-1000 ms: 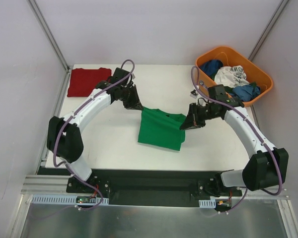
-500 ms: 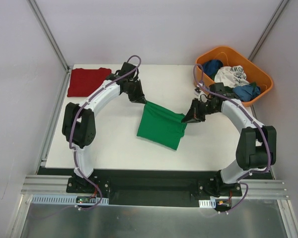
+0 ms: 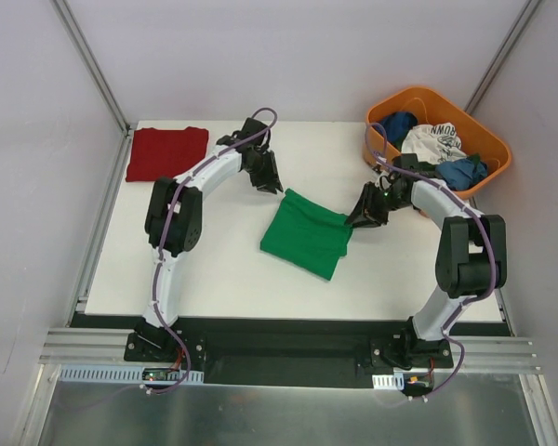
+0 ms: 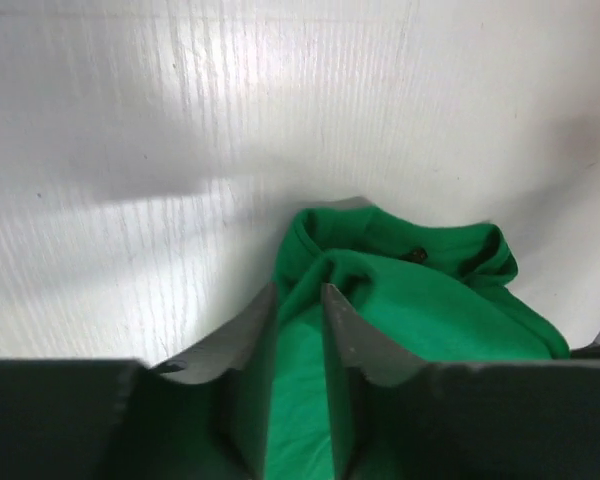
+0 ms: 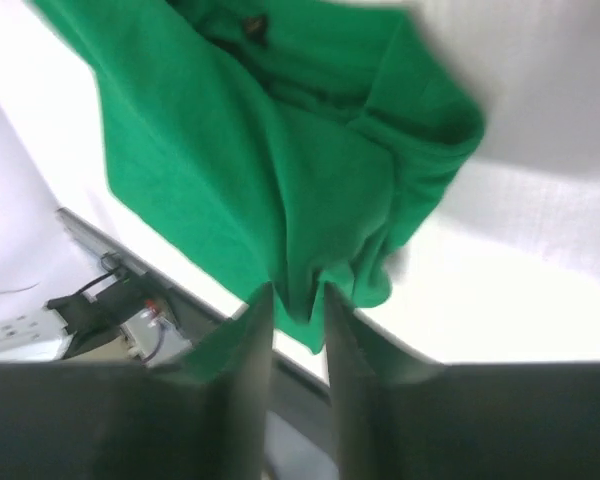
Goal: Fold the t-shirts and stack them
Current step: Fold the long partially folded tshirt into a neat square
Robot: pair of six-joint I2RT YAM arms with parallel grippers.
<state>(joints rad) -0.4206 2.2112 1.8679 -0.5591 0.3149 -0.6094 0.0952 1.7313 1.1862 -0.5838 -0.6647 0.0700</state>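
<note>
Fold looking done, stacking still waiting

Green t-shirt (image 3: 307, 232) is lying folded at the centre of the table (image 3: 214, 269). The left gripper (image 3: 272, 186) at its eleven o'clock corner and the right gripper (image 3: 356, 221) at two o'clock are standing narrowly parted, the left one now free of the cloth. The red t-shirt (image 3: 166, 152) is sitting, seemingly folded, at ten o'clock.

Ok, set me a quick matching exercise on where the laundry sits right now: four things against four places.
Things:
1. green t-shirt
2. dark red t-shirt
3. orange basket
4. white printed garment

Places:
A. inside the basket, among blue garments
B. far left corner of the table, lying flat
C. middle of the table, roughly folded
D. far right corner, next to the wall

Pairs: 1-C, 2-B, 3-D, 4-A
</note>
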